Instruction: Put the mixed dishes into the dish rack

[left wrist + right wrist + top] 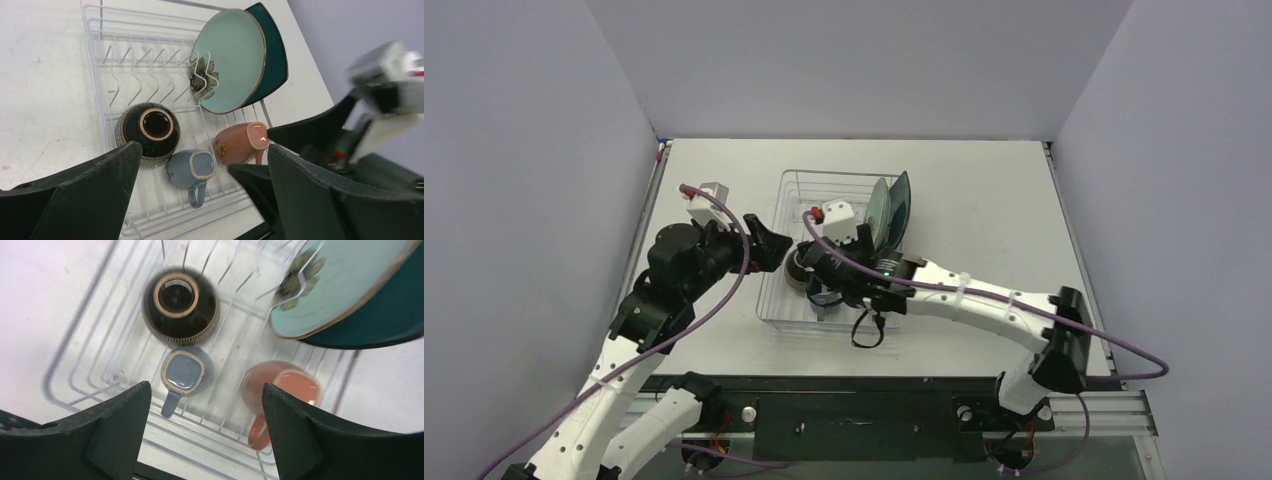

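Observation:
The dish rack (824,176) holds all the dishes. The pale teal plate (230,60) stands in the prongs, with the dark teal plate (275,55) leaning behind it. The brown bowl (147,132) sits upside down at the rack's near left. The grey-blue mug (190,170) and salmon-orange mug (240,142) lie beside it. My left gripper (202,147) is open and empty above the rack's near left edge (779,245). My right gripper (206,387) is open and empty above the two mugs (819,285); the grey-blue mug (184,372) is just ahead of it.
The rack's wire rim (80,370) runs under both grippers. The two grippers are close together over the rack's near end. The small grey camera mount of my left wrist is above the table left of the rack. Grey walls enclose the table on three sides.

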Tool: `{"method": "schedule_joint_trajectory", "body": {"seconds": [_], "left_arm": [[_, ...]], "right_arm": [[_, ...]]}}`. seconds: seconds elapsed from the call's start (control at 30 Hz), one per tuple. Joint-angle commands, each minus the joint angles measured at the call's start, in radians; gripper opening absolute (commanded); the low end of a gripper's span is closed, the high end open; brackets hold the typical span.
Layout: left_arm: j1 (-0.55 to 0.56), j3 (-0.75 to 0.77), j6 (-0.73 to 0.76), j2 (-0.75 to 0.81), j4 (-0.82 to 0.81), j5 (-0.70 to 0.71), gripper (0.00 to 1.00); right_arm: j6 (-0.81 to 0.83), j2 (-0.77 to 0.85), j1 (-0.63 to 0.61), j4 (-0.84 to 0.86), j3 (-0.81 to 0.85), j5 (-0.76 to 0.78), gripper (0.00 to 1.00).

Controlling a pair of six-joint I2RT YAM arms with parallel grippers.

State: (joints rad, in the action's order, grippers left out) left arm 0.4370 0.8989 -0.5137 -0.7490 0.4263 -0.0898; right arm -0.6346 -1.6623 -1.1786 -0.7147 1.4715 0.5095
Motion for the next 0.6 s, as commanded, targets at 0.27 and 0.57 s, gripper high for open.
{"method": "schedule_joint_trajectory", "body": {"seconds": [0.27,0.57], "left_arm": [[-0.001,0.311,0.127,0.065,0.057,0.158,0.96],[-0.003,0.352,0.2,0.124,0.033,0.247,0.96]], "right_arm": [[0.194,0.63,0.053,0.004,-0.048,0.37,0.79],[0.319,0.967,0.051,0.075,-0.111,0.436,0.82]]}}
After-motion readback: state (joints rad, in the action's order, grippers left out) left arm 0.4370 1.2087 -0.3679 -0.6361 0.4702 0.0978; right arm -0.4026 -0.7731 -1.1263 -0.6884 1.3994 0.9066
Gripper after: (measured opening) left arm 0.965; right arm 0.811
